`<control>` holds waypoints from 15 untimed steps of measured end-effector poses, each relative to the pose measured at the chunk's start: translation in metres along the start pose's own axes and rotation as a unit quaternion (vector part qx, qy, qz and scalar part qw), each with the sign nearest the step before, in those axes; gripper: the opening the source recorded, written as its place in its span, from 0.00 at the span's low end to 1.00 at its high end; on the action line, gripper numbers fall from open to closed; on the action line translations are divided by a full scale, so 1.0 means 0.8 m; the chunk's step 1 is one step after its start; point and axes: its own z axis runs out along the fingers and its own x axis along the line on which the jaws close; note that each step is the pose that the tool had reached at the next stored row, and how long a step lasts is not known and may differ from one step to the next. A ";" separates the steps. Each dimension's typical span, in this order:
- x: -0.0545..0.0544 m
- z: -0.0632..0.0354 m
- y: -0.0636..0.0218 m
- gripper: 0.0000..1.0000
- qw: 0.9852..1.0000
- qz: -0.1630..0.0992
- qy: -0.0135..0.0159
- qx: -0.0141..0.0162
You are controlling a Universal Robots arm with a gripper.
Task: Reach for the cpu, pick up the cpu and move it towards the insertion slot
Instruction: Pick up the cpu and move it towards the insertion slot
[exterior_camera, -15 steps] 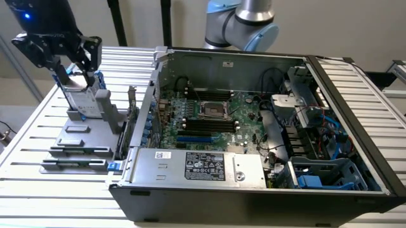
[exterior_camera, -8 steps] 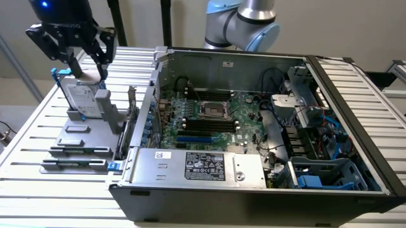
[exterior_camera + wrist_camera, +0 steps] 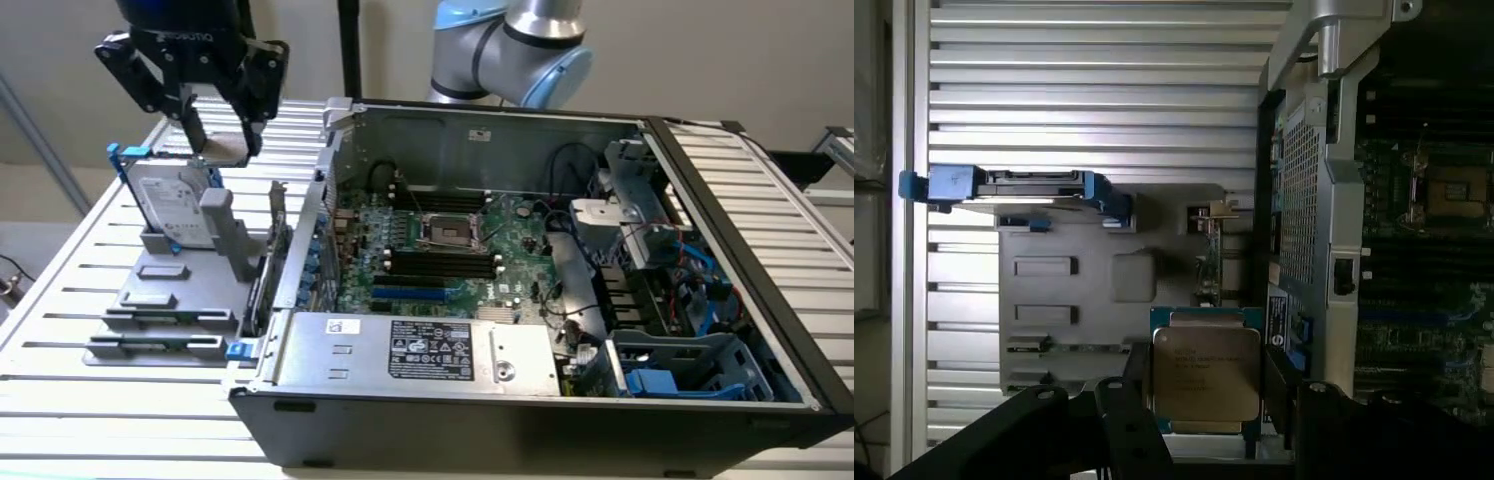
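Observation:
The cpu [image 3: 226,151] hangs in the air above the grey holder plate [image 3: 167,298], pinched between my two black fingers. My gripper [image 3: 224,138] is shut on it, at the exterior view's upper left, outside the computer case. In the wrist view the cpu [image 3: 1206,371] shows its silvery square top and pale rim, with the gripper [image 3: 1206,398] clamping two opposite edges. The insertion slot [image 3: 450,231] sits on the green motherboard inside the open case, a shiny frame around a dark centre, well off to the exterior view's right of the gripper. The wrist view also catches the slot [image 3: 1458,193].
A silver hard drive [image 3: 171,206] with a blue frame stands on edge on the holder plate just below the gripper. The case's metal side wall [image 3: 324,170] rises between gripper and motherboard. A power supply [image 3: 420,350] and black memory slots [image 3: 434,265] lie near the socket.

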 end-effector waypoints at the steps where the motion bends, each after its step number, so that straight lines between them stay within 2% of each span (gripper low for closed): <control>1: -0.006 -0.001 0.000 0.54 1.000 0.000 0.000 -0.001; 7: -0.040 -0.007 0.000 0.54 1.000 0.000 0.000 -0.005; 15: -0.085 -0.009 0.000 0.54 1.000 0.000 0.000 -0.007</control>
